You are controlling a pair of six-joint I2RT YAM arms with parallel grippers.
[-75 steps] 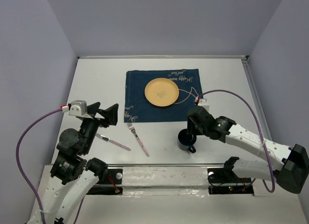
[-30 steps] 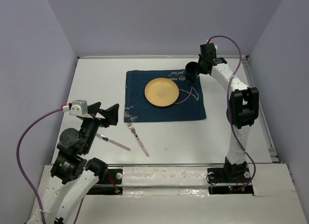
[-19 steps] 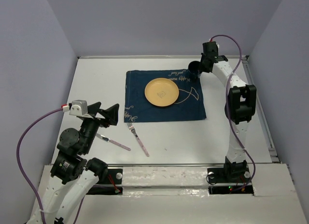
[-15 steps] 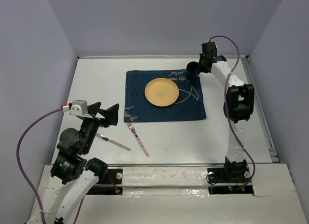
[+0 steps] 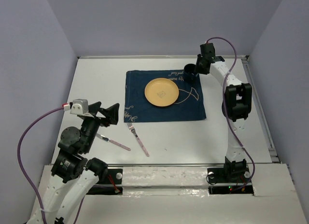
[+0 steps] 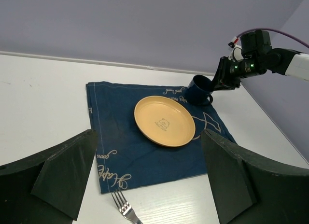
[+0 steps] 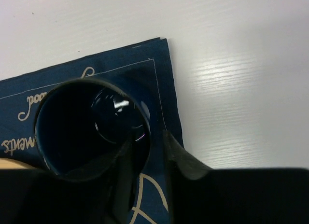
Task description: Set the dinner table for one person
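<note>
We are looking down at the white table [image 5: 96, 84], which is filling most of the top view between the grey walls. A dark blue cloth [image 5: 145, 110] is lying at its middle, towards the far side, and a yellow plate [image 5: 161, 92] is sitting on the cloth. The right arm is reaching to the cloth's far right corner, where a dark mug [image 5: 189, 69] is standing just beyond the plate. In the wrist view we are seeing the right gripper [image 7: 146, 138] straddling the mug's rim, one finger [image 7: 123, 161] inside and the other outside, the jaws slightly parted with a slit showing on either side of the wall. The left gripper [image 5: 105, 114] is hovering over the near left of the table, its jaws spread wide and pinching nothing. A fork [image 5: 138, 137] and a knife [image 5: 113, 142] are lying on the bare table near the cloth's near left corner, the knife left of the fork, the two apart
</note>
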